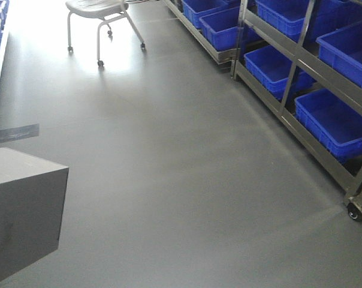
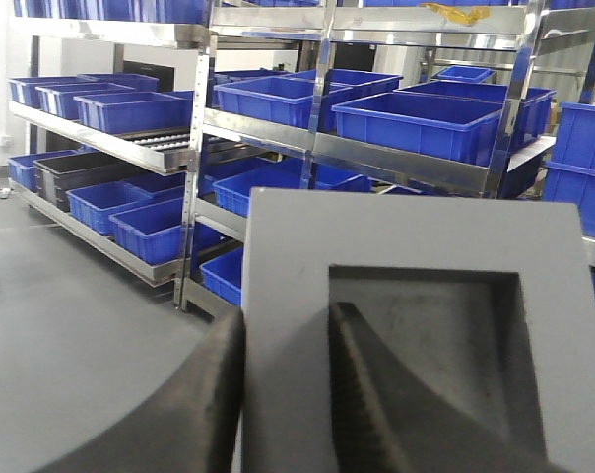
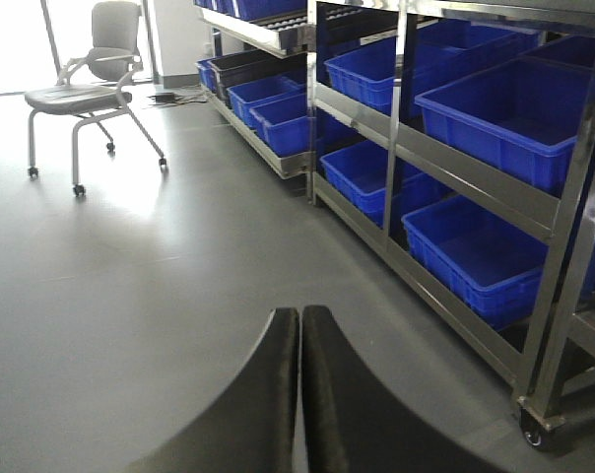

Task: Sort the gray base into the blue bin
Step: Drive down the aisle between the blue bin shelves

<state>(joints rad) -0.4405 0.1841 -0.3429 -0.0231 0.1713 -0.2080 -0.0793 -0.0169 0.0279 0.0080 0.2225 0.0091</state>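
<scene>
A plain gray floor (image 1: 169,180) fills most of the front view; steel racks (image 3: 396,128) run along its right side, each standing on a caster (image 1: 353,211) at the near corner. The shelves carry rows of other bins (image 2: 421,123), most of them bright blue and all open at the top. The blue bin (image 1: 334,123) nearest the front camera sits on the lowest shelf, tilted toward the aisle, with nothing visible inside it. A pale wheeled chair (image 1: 100,7) stands at the far end of the aisle in bright light, well apart from the racks.

The gray base (image 1: 22,213) shows at the lower-left edge of the front view, across the aisle from the racks and apart from every bin. In the left wrist view it fills the foreground, its square recess (image 2: 445,335) facing the camera. The left gripper (image 2: 288,317) pinches 1 wall of the block: 1 dark finger (image 2: 204,394) lies against the outer side, and the other sits inside the recess, pressed to the inner face.

The right gripper (image 3: 299,330) hangs over bare floor beside the rack; its 2 fingers (image 3: 263,394) are pressed together along their whole length with nothing between them.
</scene>
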